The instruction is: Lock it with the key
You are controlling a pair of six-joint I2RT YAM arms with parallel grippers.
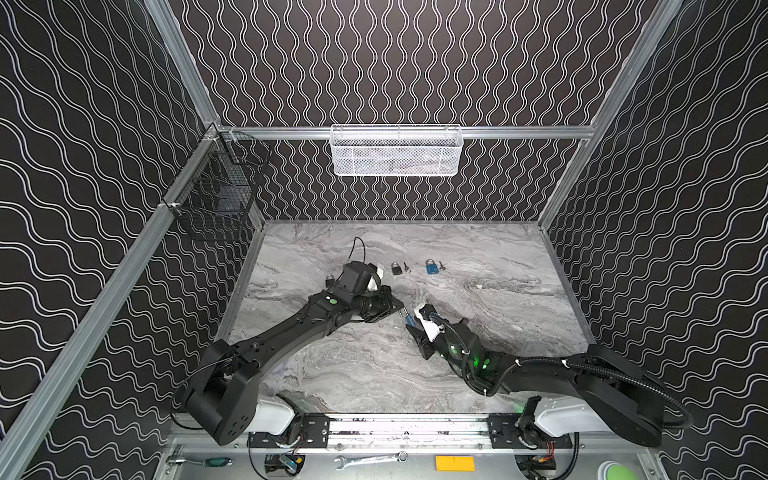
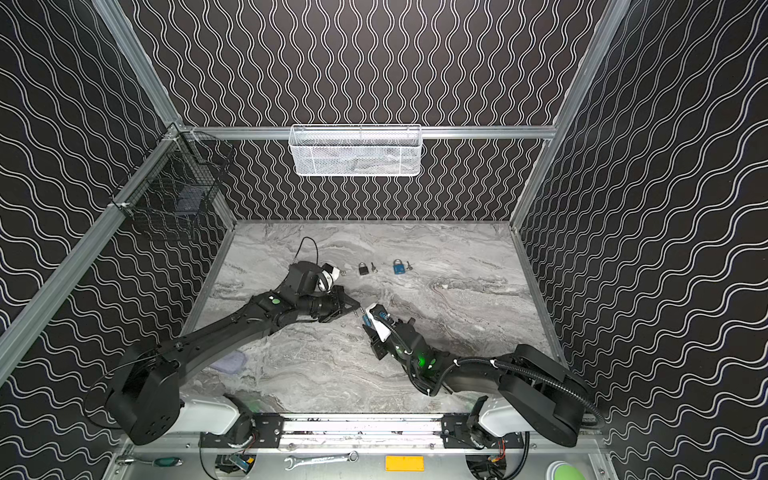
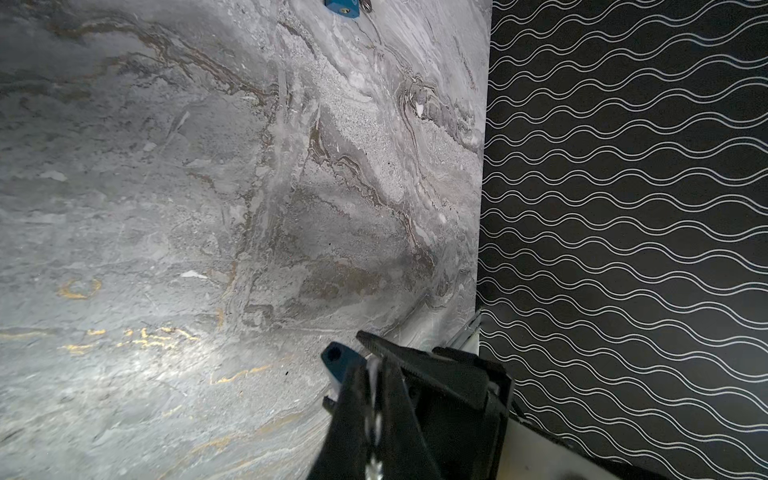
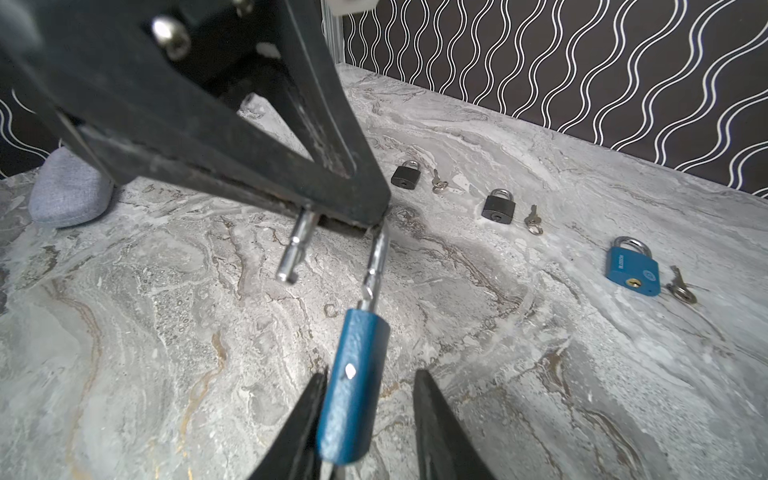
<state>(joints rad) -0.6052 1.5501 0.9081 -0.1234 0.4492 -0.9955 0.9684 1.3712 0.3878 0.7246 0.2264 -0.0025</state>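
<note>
Right wrist view: the left gripper (image 4: 353,216) is clenched on the steel loop (image 4: 376,257) of a blue padlock (image 4: 353,386), held above the table (image 4: 540,374). The right gripper (image 4: 370,378) straddles its body, one jaw clear. Rigid, dense, probably slick: pinch the flat faces.

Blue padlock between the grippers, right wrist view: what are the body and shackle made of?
Padlock body: probably metal under blue paint; the coat is pebbled and slightly glossy, with a bare silvery pin showing on its side. Shackle: bare steel-like metal, polished or plated; bright, reflective, with machined notches near its free end.
</note>
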